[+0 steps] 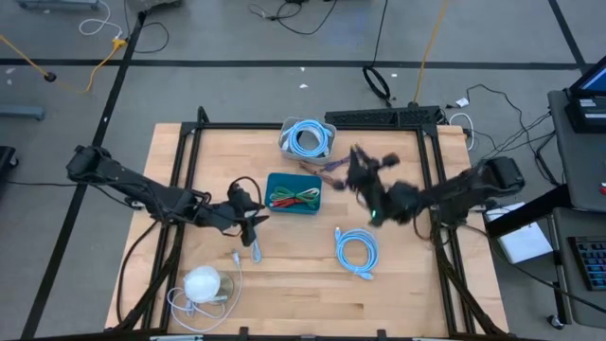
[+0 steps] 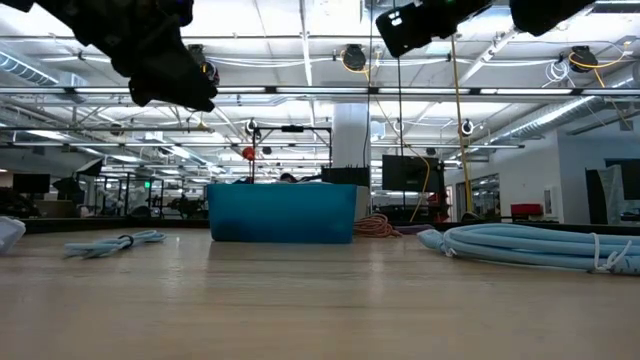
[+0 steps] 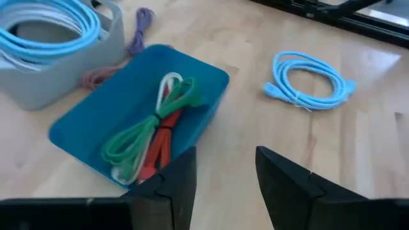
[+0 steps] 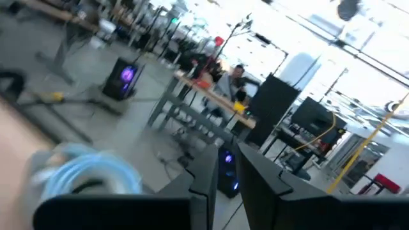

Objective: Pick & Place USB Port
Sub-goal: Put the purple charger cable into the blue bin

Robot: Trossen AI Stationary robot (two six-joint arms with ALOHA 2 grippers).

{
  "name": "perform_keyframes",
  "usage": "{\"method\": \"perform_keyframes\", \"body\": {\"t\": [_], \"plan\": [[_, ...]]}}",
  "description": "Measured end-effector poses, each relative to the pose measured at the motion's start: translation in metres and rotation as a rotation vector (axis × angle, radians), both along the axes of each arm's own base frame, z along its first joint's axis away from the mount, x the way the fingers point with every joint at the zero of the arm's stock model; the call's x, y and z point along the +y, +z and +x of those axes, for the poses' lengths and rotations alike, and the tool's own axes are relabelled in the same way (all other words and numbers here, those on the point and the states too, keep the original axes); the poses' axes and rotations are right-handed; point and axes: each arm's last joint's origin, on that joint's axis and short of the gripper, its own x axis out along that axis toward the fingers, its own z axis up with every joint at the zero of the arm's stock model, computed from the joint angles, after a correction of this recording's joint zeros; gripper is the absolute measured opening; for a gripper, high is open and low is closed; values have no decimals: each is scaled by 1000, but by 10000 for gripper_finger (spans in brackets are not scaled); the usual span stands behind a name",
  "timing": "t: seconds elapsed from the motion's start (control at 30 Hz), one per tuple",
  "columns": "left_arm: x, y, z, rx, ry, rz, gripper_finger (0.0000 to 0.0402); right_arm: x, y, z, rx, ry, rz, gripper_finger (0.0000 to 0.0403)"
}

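Observation:
A blue bin [image 1: 294, 194] [image 3: 137, 121] [image 2: 282, 212] holds bundled green and red cables [image 3: 153, 131]. A grey bin [image 1: 306, 139] [image 3: 57, 45] behind it holds a light blue cable coil. Another light blue coil [image 1: 357, 253] [image 3: 308, 80] [image 2: 530, 245] lies flat on the table. My left gripper [image 1: 252, 224] [image 3: 225, 185] hovers near the blue bin's near-left corner, open and holding nothing. My right gripper [image 1: 363, 175] [image 4: 225, 182] is raised to the right of the bins. Its fingers stand close together with nothing seen between them.
A white round object with a white cable [image 1: 202, 284] lies near the table's near-left corner. Purple and pink cables [image 1: 327, 169] [image 3: 137, 29] lie between the bins. Bare wood shows along the near edge. A black frame borders the table's far side and flanks.

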Motion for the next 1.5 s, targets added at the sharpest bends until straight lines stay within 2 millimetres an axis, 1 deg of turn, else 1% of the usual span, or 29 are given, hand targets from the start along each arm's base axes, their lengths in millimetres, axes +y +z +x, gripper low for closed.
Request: {"method": "perform_keyframes", "body": {"t": [0.1, 0.13, 0.17, 0.2, 0.23, 0.3, 0.33, 0.37, 0.4, 0.43, 0.47, 0.57, 0.63, 0.73, 0.87, 1.0, 1.17, 1.3, 1.37, 1.5], "plan": [[5, 1, 1, -2, 17, 30, 157, -27, 14, -7, -49, 37, -23, 43], [6, 1, 2, 1, 20, 37, 157, -33, 16, -9, -62, 89, -16, 41], [8, 0, 2, 4, 23, 44, 157, -41, 17, -13, -81, 182, 12, 38], [9, 0, 2, 6, 27, 50, 158, -50, 16, -17, -100, 320, 83, 35], [10, 1, 2, 7, 30, 54, 159, -61, 15, -22, -134, 488, 209, 32], [13, 0, 3, 11, 36, 60, 159, -89, 11, -30, -209, 808, 536, 27], [13, 0, 3, 12, 36, 65, 159, -100, 5, -34, -203, 923, 672, 24], [14, 0, 3, 13, 36, 68, 159, -108, -2, -38, -181, 968, 778, 23], [14, 0, 3, 14, 34, 71, 159, -114, -13, -43, -138, 958, 875, 21], [14, 0, 3, 15, 34, 76, 159, -116, -23, -48, -86, 923, 932, 20], [14, 1, 3, 15, 39, 86, 159, -117, -31, -52, -19, 889, 942, 20], [14, 1, 3, 16, 46, 101, 159, -113, -55, -63, 269, 721, 862, 25], [15, 0, 2, 13, 60, 111, 159, -109, -70, -68, 425, 598, 794, 31], [17, -6, 1, 18, 85, 129, 159, -102, -82, -70, 543, 551, 697, 45], [21, -18, -2, 15, 97, 122, 159, -103, -96, -66, 589, 559, 631, 69], [26, -26, -3, 29, 93, 100, 159, -114, -105, -56, 592, 560, 572, 94], [28, -28, -3, 31, 74, 78, 159, -131, -127, -44, 653, 520, 610, 120], [28, -28, -3, 34, 65, 78, 159, -142, -145, -37, 749, 500, 650, 132], [28, -29, -4, 38, 64, 79, 159, -148, -146, -33, 768, 494, 653, 134], [27, -29, -4, 42, 53, 77, 159, -160, -132, -27, 755, 507, 632, 135]]}}
